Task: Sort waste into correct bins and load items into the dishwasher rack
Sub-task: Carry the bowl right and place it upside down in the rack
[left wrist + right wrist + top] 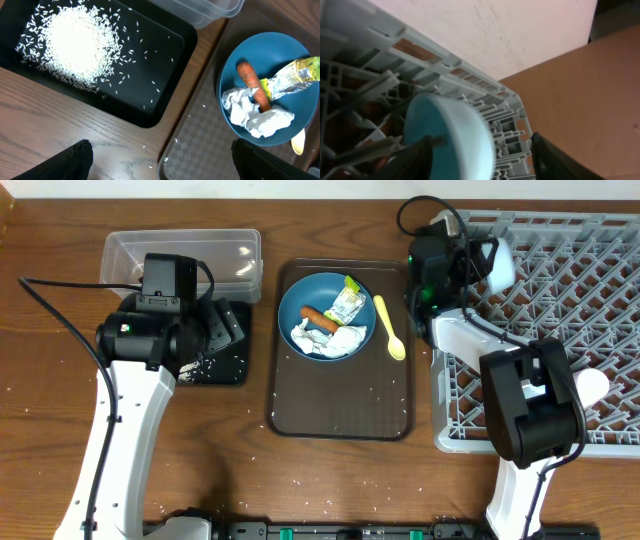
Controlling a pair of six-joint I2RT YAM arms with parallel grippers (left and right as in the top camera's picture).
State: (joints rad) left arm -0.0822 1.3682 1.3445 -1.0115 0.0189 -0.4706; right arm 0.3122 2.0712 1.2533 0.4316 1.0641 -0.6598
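The dark-blue dish (300,298) stands on the brown serving tray and holds the sausage (251,83), crumpled tissue (260,120) and green-and-white wrapper (292,77). The yellow spoon (389,328) lies beside it. Rice (75,45) is heaped in the black tray (165,60), with the clear tub (185,255) behind it. My left gripper (165,165) hangs open and empty above the black tray. In the grey rack (560,290) my right gripper (481,142) is open around the light-blue cup (450,135), which rests among the pegs with a gap to the right finger.
The brown serving tray (340,405) lies between the black tray and the rack. A pale rounded item (592,386) sits in the rack's right side. Loose rice grains are scattered on the wooden table (230,470). The right arm's forearm (530,405) overhangs the rack's front.
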